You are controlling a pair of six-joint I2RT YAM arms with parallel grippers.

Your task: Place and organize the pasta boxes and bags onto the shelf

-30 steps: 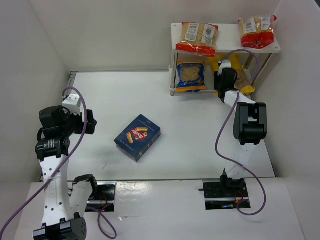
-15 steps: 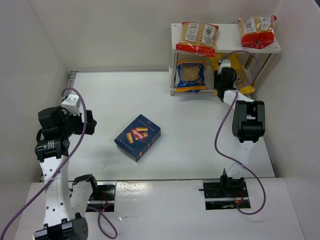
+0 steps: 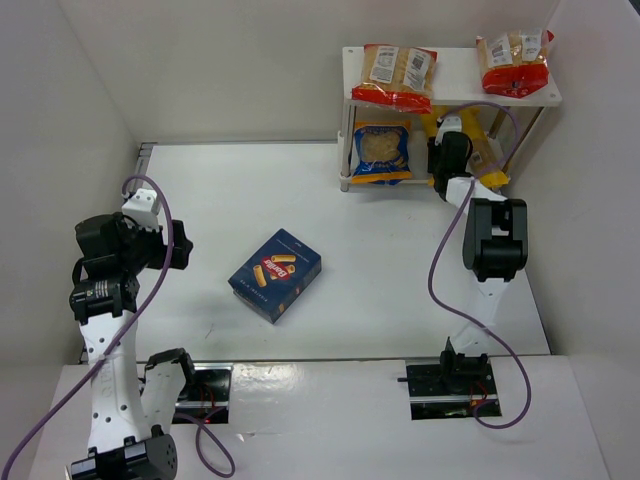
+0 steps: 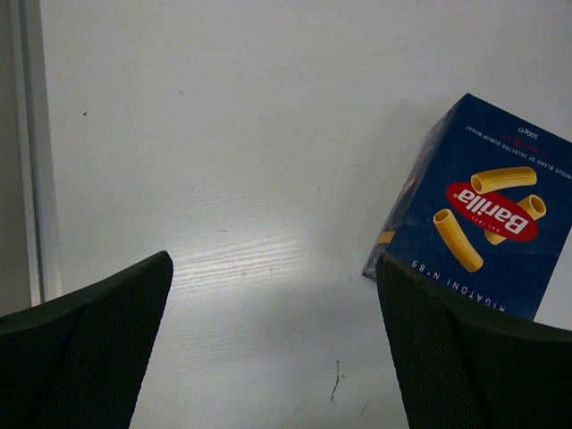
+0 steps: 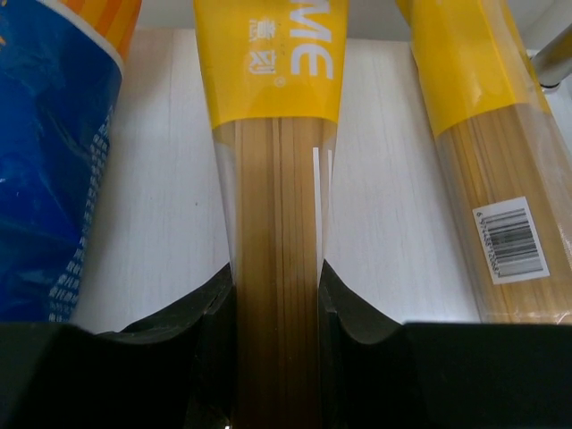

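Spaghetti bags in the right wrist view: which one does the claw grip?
The middle spaghetti bag, pinched in the right claw; the barcode-labelled bag on its right lies free.

Box (image 4: 478, 210) cut by right edge; spaghetti bag (image 5: 275, 170) end shadowed inside right gripper (image 5: 275, 279).

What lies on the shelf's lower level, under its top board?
A blue-edged bag, one spaghetti bag in the right gripper, another beside it. The top board hides their far ends.

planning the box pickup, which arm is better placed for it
Left: left gripper is open near the blue box; right gripper is shut on a spaghetti bag at the shelf.
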